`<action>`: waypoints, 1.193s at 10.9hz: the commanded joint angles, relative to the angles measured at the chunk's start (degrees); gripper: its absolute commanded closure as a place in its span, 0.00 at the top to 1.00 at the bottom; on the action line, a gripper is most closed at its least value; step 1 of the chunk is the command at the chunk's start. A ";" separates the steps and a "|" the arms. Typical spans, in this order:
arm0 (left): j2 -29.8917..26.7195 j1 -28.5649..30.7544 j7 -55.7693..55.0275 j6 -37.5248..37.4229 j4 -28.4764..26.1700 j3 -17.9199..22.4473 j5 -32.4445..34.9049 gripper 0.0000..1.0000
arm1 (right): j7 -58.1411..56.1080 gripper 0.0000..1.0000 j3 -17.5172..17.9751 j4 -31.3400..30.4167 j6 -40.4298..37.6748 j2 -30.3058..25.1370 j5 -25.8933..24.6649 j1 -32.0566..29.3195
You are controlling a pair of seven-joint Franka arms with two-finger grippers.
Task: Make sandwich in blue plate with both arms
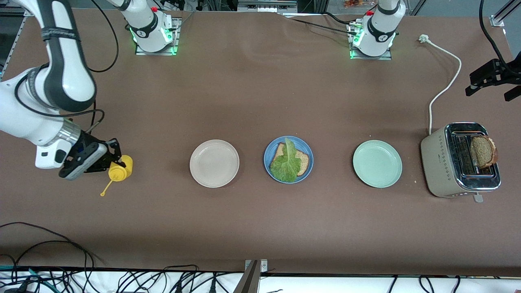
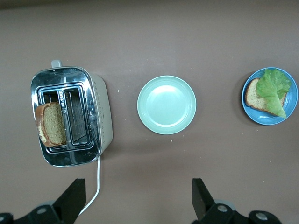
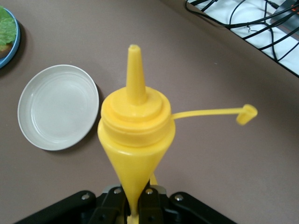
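1. The blue plate (image 1: 269, 162) stands in the middle of the table (image 1: 260, 219), between a white plate (image 1: 214, 163) and a green plate (image 1: 377, 163). It carries one bread slice (image 1: 303, 160) with a lettuce leaf (image 1: 285, 162) on top, so the sandwich is half made.
2. The right gripper (image 3: 135, 205) is at the right arm's end of the table; its fingers pinch a yellow sauce bottle (image 1: 120, 169) with the cap off.
3. The left gripper (image 2: 135, 200) hangs high above the table by the toaster (image 1: 460, 160), fingers spread and empty.
4. The step in hand seems to be the sauce.
5. Next, I judge, the bottle must come over the lettuce, and the left gripper must take the second slice (image 1: 483, 151) out of the toaster.
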 commanded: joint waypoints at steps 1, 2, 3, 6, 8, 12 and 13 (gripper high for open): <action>0.37 0.14 -0.60 -1.05 1.24 -0.03 -0.98 1.00 | 19.18 0.00 8.30 4.16 -2.32 0.70 -14.33 0.01; 0.37 0.14 -0.60 -0.97 1.24 -0.03 -0.98 1.00 | 24.90 0.00 12.07 4.68 -2.32 0.70 -19.52 0.01; 0.37 0.14 -0.60 -1.05 1.24 -0.03 -0.98 1.00 | 30.01 0.00 15.42 5.12 -2.32 1.14 -25.40 0.19; 0.28 0.14 -0.60 -1.05 1.24 -0.03 -0.98 1.00 | 41.54 0.00 25.00 5.21 -3.11 3.68 -40.70 0.45; 0.37 0.14 -0.60 -1.05 1.24 -0.03 -0.98 1.00 | 46.82 0.00 31.24 6.17 -7.92 6.14 -50.90 0.54; 0.37 0.14 -0.60 -1.05 1.24 -0.03 -0.98 1.00 | 52.20 0.00 42.32 13.99 -26.63 14.66 -67.61 2.91; 0.37 0.14 -0.60 -1.05 1.24 -0.03 -0.98 1.00 | 53.42 0.00 43.56 15.05 -28.76 15.89 -70.26 4.39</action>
